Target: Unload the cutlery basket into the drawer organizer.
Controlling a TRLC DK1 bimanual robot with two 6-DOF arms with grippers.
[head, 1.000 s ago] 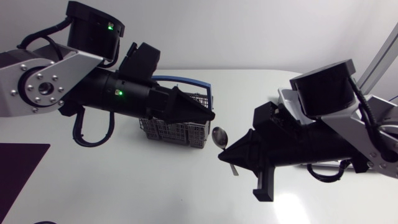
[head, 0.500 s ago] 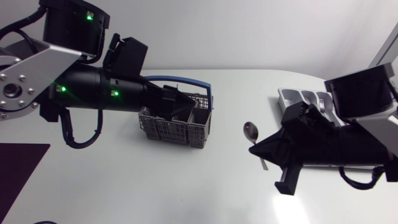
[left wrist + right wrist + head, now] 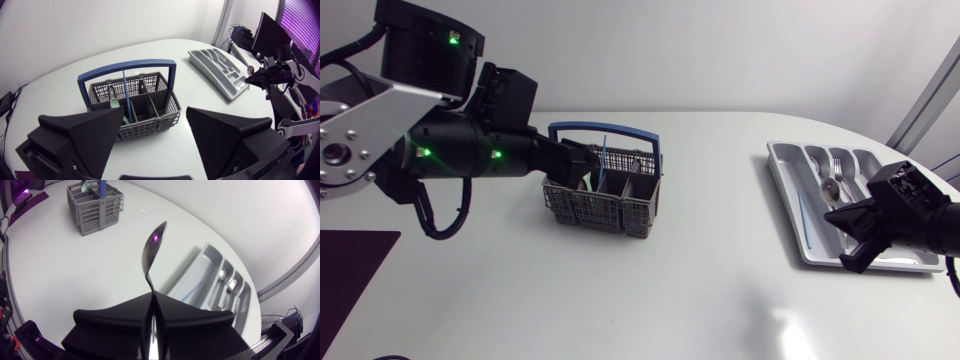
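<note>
All three views show shiny metal spoon point(image 3: 152, 255) clenched betw. right fingers point(image 3: 120, 317), bowl sticking out ahead; left fingers point(image 3: 92, 132) released wide, grey blue-handled mesh basket point(image 3: 150, 107) just ahead.

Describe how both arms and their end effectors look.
The left arm has a silver-grey link with a ring of bolts, black joints with small green lights and a looping black cable. The right arm shows black housing and silver-grey links. The left end effector and right end effector are matte black, each with two broad, finely textured wedge-shaped fingers.
</note>
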